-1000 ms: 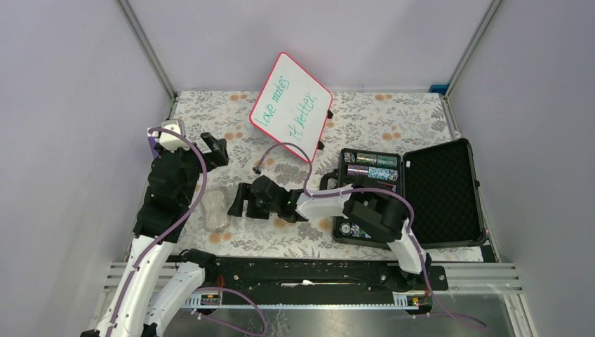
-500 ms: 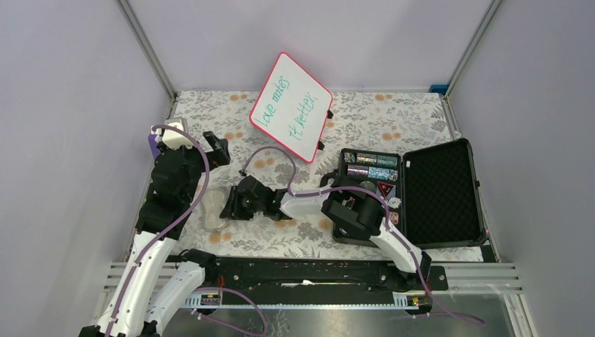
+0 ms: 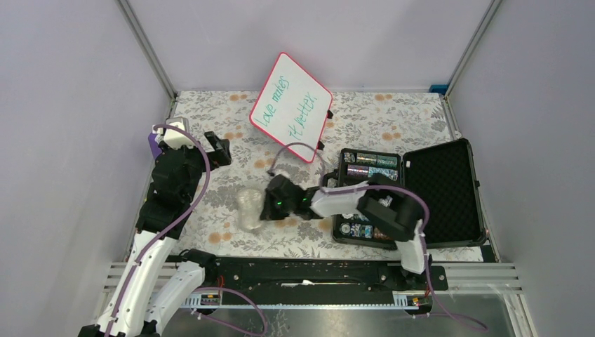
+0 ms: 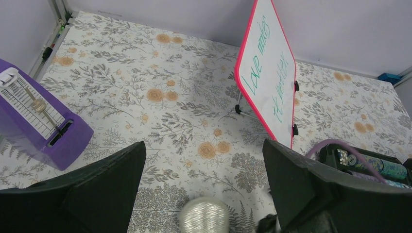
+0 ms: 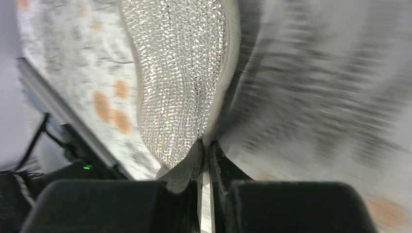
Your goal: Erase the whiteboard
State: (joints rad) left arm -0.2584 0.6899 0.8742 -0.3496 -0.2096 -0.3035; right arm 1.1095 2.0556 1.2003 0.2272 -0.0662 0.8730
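Note:
The whiteboard (image 3: 291, 105) stands tilted on small black feet at the back of the table, red-rimmed, with green handwriting on it; the left wrist view shows the whiteboard (image 4: 269, 82) at an angle. A round silvery mesh pad (image 3: 247, 203) is just left of my right gripper (image 3: 264, 206), which is shut on its rim. In the right wrist view the jaws of that gripper (image 5: 206, 145) pinch the pad (image 5: 180, 73) by its edge, and the floral cloth behind is blurred. My left gripper (image 3: 216, 149) is open and holds nothing, left of the board. From its wrist, the pad (image 4: 204, 217) shows low between its fingers (image 4: 97, 189).
A purple metronome-like box (image 4: 39, 121) stands at the left edge. An open black case (image 3: 435, 193) with poker chips lies at the right, close behind my right arm. A floral cloth (image 3: 393, 119) covers the table, and grey walls close it in.
My right gripper reached left to the pad lying on the cloth, closed on its edge, and has drawn back to the right with the pad. The left arm has barely moved.

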